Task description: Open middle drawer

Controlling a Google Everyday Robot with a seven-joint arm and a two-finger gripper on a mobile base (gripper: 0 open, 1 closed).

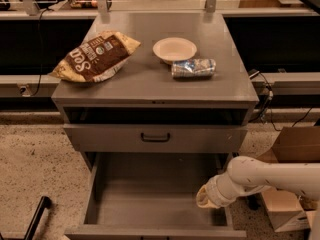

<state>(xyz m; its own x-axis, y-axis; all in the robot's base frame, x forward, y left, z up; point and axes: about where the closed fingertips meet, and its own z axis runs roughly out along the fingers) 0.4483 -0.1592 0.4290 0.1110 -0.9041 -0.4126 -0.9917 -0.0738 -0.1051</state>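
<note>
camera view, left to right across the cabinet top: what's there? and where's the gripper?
chip bag → bowl → crumpled bottle. The gripper is lower down, at the right side of the open middle drawer.

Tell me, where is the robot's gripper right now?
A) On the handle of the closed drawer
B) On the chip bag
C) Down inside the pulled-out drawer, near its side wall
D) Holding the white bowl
C: the gripper is low inside the pulled-out middle drawer, close to its side wall on the picture's right, well below the chip bag and the white bowl on the cabinet top.
</note>
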